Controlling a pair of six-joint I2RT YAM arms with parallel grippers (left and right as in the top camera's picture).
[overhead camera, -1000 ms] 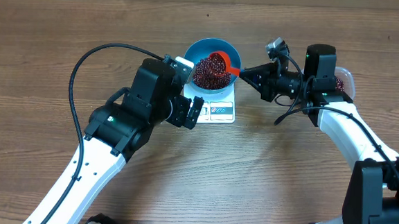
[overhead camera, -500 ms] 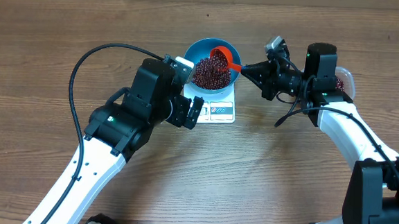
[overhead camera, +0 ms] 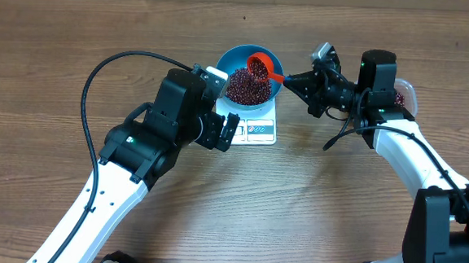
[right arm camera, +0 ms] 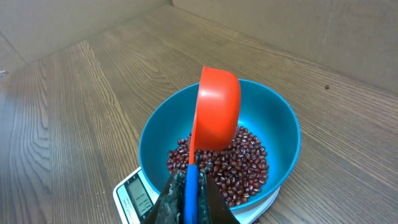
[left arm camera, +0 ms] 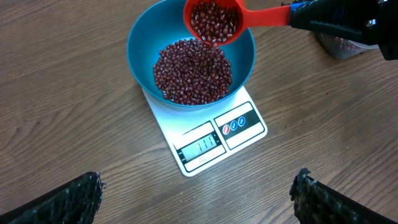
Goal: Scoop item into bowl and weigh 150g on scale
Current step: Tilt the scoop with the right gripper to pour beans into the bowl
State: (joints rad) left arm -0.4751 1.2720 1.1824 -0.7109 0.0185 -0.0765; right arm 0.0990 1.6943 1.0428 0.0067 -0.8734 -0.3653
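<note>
The blue bowl (overhead camera: 232, 60) stands on the white scale (overhead camera: 259, 130) and holds a heap of dark red beans (overhead camera: 245, 87). My right gripper (overhead camera: 290, 82) is shut on the handle of a red scoop (overhead camera: 260, 65). The scoop is tipped on its side over the bowl's far half, with beans still in its cup (left arm camera: 214, 22). In the right wrist view the scoop (right arm camera: 217, 109) hangs over the beans (right arm camera: 245, 165) in the bowl (right arm camera: 277, 124). My left gripper (left arm camera: 198, 183) is open and empty, over the table just in front of the scale (left arm camera: 217, 134).
A clear tub (overhead camera: 401, 94) with more beans sits behind the right arm, right of the scale. The left arm's black cable (overhead camera: 99, 70) loops over the table at the left. Bare wooden tabletop surrounds the scale.
The scoop has rolled back, its open side turning up, and shifted slightly toward the bowl's far rim. The left arm has not moved.
</note>
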